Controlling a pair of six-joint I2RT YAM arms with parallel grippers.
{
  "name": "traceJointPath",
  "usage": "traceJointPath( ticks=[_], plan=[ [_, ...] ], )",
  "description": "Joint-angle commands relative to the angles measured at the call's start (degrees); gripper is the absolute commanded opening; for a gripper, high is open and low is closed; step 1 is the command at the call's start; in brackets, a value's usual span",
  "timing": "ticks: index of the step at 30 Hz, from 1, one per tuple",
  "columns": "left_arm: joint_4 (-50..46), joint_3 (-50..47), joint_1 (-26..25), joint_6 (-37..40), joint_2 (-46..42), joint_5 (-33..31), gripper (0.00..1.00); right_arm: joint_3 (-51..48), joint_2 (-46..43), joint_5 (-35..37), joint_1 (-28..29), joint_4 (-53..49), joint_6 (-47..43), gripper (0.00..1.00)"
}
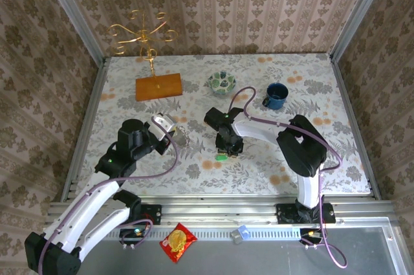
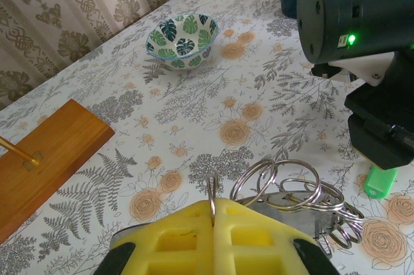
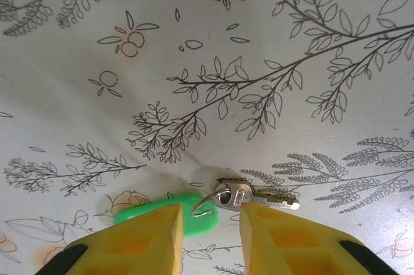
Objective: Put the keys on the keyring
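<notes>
Keys lie at 12 o'clock between my spread right jaws (long axis 9-to-3); my left jaws, pressed together, pinch the keyring.

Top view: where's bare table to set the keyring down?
Free: the back right corner behind the blue mug; the near strip along the table edge. Crowded: the middle, where the left gripper pinching the keyring sits close to the right gripper over the green key.
</notes>
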Motion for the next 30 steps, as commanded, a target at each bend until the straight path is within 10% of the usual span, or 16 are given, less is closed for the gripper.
traceJointPath(
  ticks=[1, 30],
  plan=[
    [0.6, 2.6, -0.5, 1.3, -0.3, -0.4, 0.00, 1.7, 1.5, 0.9, 0.4, -3.9, 1.4, 0.27],
    [0.4, 2.6, -0.5, 1.6, -0.7, -0.7, 0.00, 2.0, -0.2, 2.4, 0.8, -5.3, -0.7, 0.00]
  ],
)
